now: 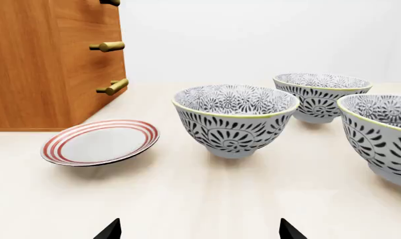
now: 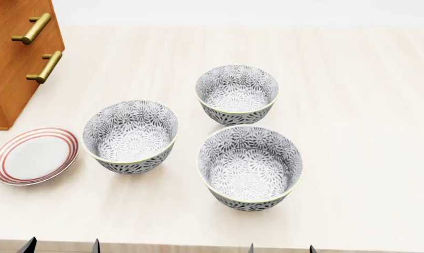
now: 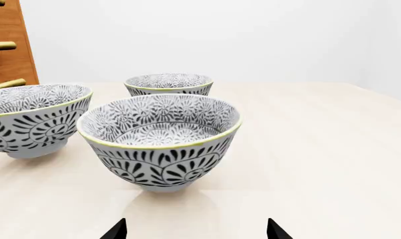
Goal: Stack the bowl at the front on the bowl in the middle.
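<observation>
At the upper left of the head view stands the wooden cabinet (image 2: 8, 63). Below it, at the left edge, the red-ringed plate (image 2: 35, 155) lies flat on the table (image 2: 366, 105).

The left gripper (image 2: 62, 246) shows only its two fingertips at the bottom left, spread apart and holding nothing.

The bowl in the middle (image 2: 131, 136) sits upright at centre left, just beside the plate and clear of the other bowls.

The bowl at the front (image 2: 249, 166) sits upright at lower centre, right of the middle bowl, with a narrow gap between them. A third bowl (image 2: 237, 94) stands directly above it in the frame.

The right gripper (image 2: 281, 249) is at the bottom edge, right of centre. Its fingertips are parted and empty, and in the right wrist view they frame the front bowl.

Step in hand, as I judge it: approach and grasp.
1. I use the right arm, which is already aligned.
2. I pinch the near rim, one finger inside the wall and one outside.
3. I lift straight up until the foot clears both neighbouring rims.
4. I translate left, centre over the middle bowl, then lower level so the bowls nest without tilting.
</observation>
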